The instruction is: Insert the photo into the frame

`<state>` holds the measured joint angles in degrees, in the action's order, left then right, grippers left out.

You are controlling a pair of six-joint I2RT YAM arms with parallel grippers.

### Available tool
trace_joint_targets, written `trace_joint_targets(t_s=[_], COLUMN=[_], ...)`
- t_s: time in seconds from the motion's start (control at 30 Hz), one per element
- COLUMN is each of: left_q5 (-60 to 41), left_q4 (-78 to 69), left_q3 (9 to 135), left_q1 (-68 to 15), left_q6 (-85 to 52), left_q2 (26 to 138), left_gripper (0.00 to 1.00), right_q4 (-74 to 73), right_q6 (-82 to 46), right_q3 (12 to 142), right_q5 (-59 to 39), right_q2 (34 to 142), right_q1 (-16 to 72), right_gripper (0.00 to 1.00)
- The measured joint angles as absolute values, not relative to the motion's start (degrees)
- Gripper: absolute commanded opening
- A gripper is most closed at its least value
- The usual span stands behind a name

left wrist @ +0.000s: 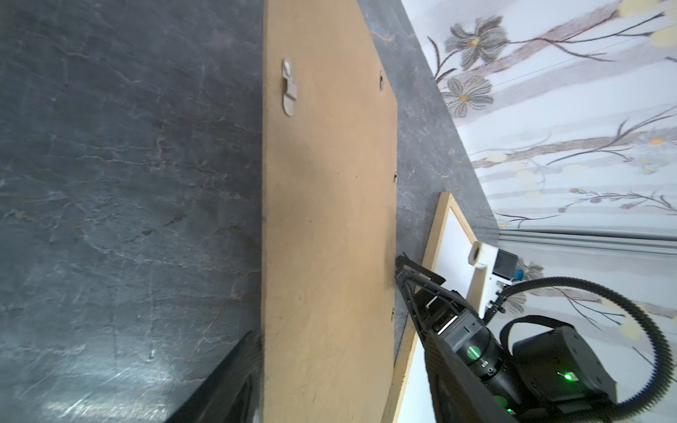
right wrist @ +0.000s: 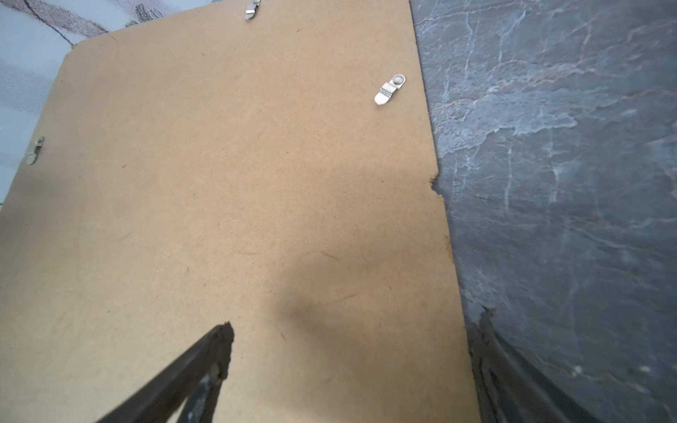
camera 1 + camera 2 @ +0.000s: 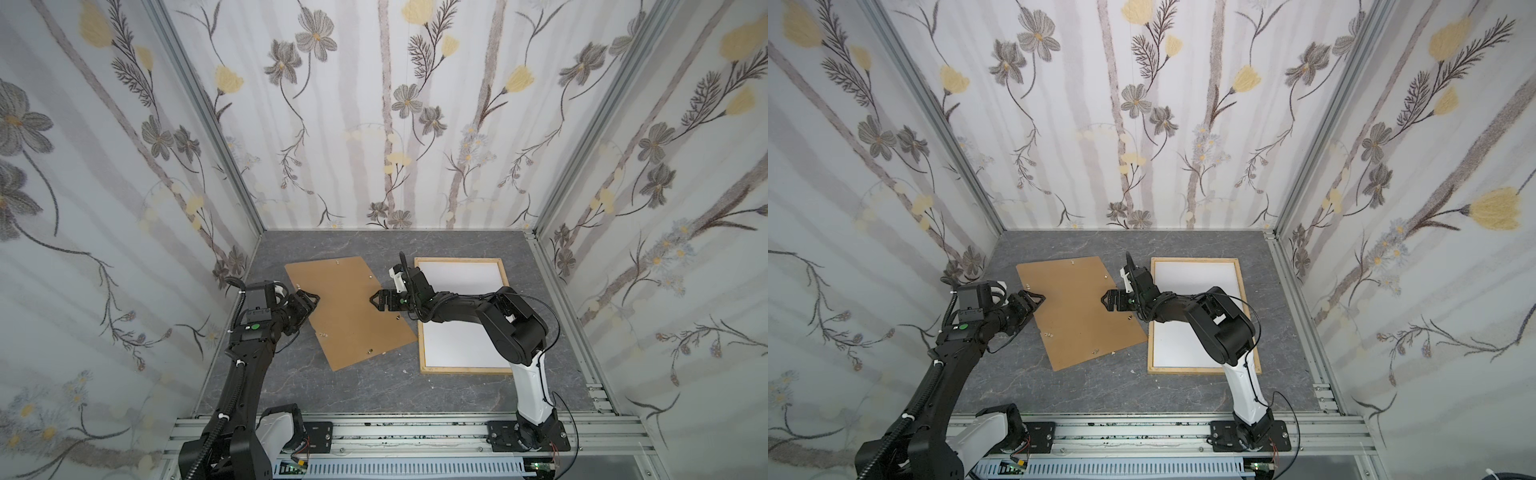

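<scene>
Jaws spread wide on the right gripper: one finger is placed over the backing panel, its partner past the panel's edge, and nothing is clamped. At the opposite edge the left gripper is set, its jaws partly open. The photo is found lying white side up inside the frame, just beside the panel. A level, two-sided lift is judged best, with the metal clips kept clear. No brand or writing can be read.

Brown panel, white photo, pale-wood frame, grey-veined table.
</scene>
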<state>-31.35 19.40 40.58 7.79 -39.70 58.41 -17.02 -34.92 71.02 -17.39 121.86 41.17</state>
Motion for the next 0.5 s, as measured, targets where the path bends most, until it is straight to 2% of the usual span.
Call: trace_joint_targets(t_s=[0.1,0.2,0.4,0.47,0.5], left_q5=[-40.6,-43.5,-45.5,-45.5,-45.3], left_q4=[18.6,17.2,17.6,20.7,22.1], left_q3=[40.5,39.2,39.1,40.9,41.9], left_q1=[7.4,7.9,8.0,8.2,8.3], left_q6=[-41.1,-42.5,-43.2,-42.0,-41.4], left_q2=[57.7,56.2,55.3,55.3,55.3], left_gripper=[0.67,0.65,0.65,0.71,0.78], right_q4=[-19.4,-20.3,-20.9,-20.7,-20.6], right_q6=[-36.4,-37.7,-39.6,-39.7,-39.8], right_q3=[71.2,70.9,71.1,71.0,70.8], right_q5=[-26.8,-32.9,-36.1,-37.4,-38.3], right_q2=[122.7,122.9,123.3,123.3,123.3], right_q1=[41.7,42.0,41.4,41.4,41.4], right_gripper=[1.0,1.0,1.0,1.0,1.0])
